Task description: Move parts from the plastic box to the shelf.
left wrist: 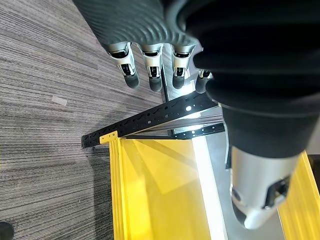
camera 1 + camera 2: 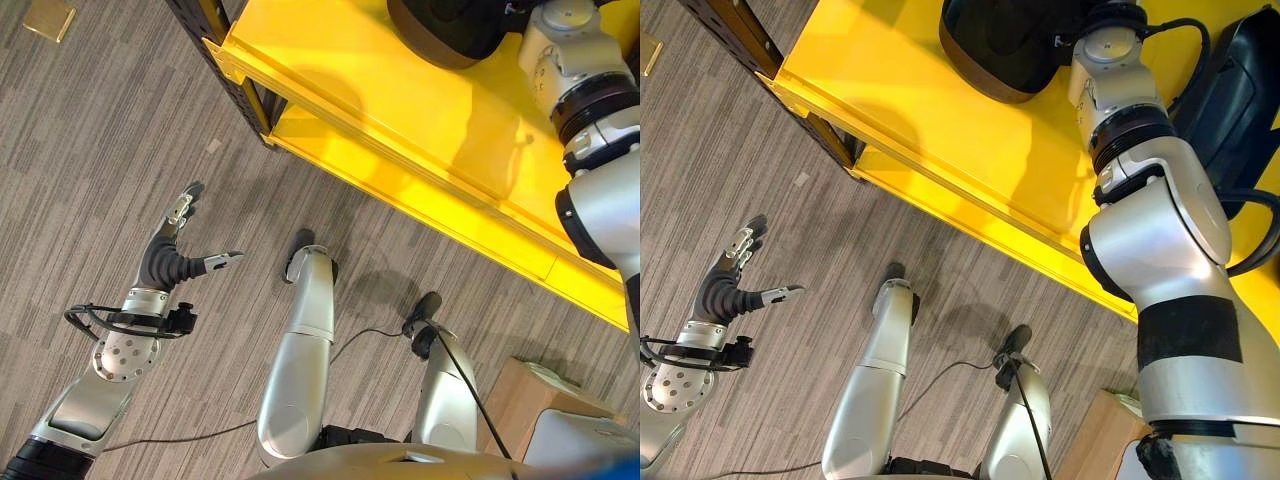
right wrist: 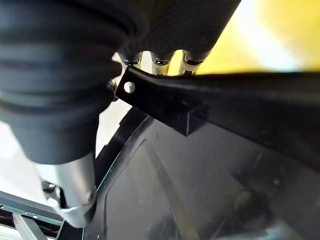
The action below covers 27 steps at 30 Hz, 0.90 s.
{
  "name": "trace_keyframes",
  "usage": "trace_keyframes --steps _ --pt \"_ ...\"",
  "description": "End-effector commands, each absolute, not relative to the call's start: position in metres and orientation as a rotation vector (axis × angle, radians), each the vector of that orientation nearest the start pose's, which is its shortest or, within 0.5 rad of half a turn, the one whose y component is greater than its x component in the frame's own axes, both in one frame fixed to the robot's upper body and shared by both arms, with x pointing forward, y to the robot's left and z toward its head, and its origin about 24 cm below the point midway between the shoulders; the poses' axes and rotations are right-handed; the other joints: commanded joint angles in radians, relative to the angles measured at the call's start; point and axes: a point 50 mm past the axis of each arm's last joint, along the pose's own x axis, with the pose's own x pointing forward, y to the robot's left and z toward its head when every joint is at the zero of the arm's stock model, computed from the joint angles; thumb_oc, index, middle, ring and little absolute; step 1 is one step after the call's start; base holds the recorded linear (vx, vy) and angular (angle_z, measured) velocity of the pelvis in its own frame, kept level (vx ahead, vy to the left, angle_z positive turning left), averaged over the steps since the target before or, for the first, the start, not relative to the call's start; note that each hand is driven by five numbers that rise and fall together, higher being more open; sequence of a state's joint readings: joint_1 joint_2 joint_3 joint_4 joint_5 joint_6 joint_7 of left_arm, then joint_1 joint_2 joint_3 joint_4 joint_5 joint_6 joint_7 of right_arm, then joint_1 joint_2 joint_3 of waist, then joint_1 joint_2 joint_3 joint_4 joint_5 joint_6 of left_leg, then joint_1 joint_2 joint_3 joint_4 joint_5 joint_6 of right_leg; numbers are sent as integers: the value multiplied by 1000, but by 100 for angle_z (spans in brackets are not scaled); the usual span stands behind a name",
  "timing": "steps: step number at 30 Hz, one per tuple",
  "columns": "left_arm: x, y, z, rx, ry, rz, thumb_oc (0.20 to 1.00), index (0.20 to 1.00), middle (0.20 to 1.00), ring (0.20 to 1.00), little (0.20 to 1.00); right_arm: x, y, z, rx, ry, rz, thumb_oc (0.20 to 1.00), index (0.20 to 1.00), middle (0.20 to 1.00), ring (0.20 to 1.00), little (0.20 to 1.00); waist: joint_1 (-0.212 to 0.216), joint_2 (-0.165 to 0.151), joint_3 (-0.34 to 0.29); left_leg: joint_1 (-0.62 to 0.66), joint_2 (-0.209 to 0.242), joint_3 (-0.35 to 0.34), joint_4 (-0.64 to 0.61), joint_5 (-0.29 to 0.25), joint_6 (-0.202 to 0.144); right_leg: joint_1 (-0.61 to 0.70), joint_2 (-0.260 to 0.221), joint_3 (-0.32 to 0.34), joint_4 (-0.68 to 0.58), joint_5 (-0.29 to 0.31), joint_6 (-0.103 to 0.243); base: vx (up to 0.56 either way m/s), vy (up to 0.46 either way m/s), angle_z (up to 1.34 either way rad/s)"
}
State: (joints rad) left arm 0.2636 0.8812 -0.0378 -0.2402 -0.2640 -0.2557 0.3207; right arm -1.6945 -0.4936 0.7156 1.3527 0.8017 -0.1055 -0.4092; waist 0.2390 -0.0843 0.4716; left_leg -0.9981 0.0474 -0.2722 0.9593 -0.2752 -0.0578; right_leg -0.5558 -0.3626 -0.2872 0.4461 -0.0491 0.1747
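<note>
Right hand (image 3: pixel 165 45) is seen reaching over the yellow shelf (image 2: pixel 970 140), its fingers (image 3: pixel 131 59) hidden behind the rim of a black moulded part (image 2: pixel 1000 45) resting on that shelf; whether they grip it cannot be told. A second dark part (image 2: pixel 1230 90) lies just beside the right arm. Left hand (image 2: pixel 178 250) is held relaxed over the carpet, well apart from the shelf, grasping nothing.

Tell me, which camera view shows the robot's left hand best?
The left eye view: the left hand is seen whole over the carpet, fingers and thumb spread, holding nothing. The right eye view shows the same hand near its edge. The left wrist view gives its cover, fingertips and thumb from close.
</note>
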Motion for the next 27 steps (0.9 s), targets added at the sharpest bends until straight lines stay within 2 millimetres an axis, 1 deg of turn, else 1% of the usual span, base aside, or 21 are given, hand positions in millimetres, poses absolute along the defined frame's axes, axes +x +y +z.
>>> trace_keyframes --steps 1,8,18,23,27 --pt "208 263 137 559 -353 46 1000 1000 1000 1000 1000 387 -167 436 -68 -638 -320 1000 1000 1000 1000 1000 66 -23 48 9 -20 106 -103 10 71 -30 2 57 208 -133 -38 0 0 0" --pt "210 262 137 553 -354 42 1000 1000 1000 1000 1000 389 -178 430 -56 -624 -339 1000 1000 1000 1000 1000 56 -22 48 34 -16 111 -111 11 70 -24 3 60 215 -134 -35 0 0 0" --pt "213 263 140 570 -342 9 1000 1000 1000 1000 1000 384 -195 434 -52 -650 -365 1000 1000 1000 1000 1000 35 -15 48 91 -4 120 -132 24 60 14 6 67 214 -144 -36 -35 -14 -2" --pt "213 264 137 569 -320 -1 1000 1000 1000 1000 1000 383 -198 435 -45 -662 -365 1000 1000 1000 1000 1000 26 -13 30 120 0 122 -149 32 54 34 4 68 207 -147 -37 -7 -3 0" --pt "214 266 134 568 -297 -10 1000 1000 1000 1000 1000 382 -196 436 -48 -670 -354 1000 1000 1000 1000 1000 16 -15 10 151 0 123 -164 37 51 61 7 68 198 -148 -39 -4 -8 0"
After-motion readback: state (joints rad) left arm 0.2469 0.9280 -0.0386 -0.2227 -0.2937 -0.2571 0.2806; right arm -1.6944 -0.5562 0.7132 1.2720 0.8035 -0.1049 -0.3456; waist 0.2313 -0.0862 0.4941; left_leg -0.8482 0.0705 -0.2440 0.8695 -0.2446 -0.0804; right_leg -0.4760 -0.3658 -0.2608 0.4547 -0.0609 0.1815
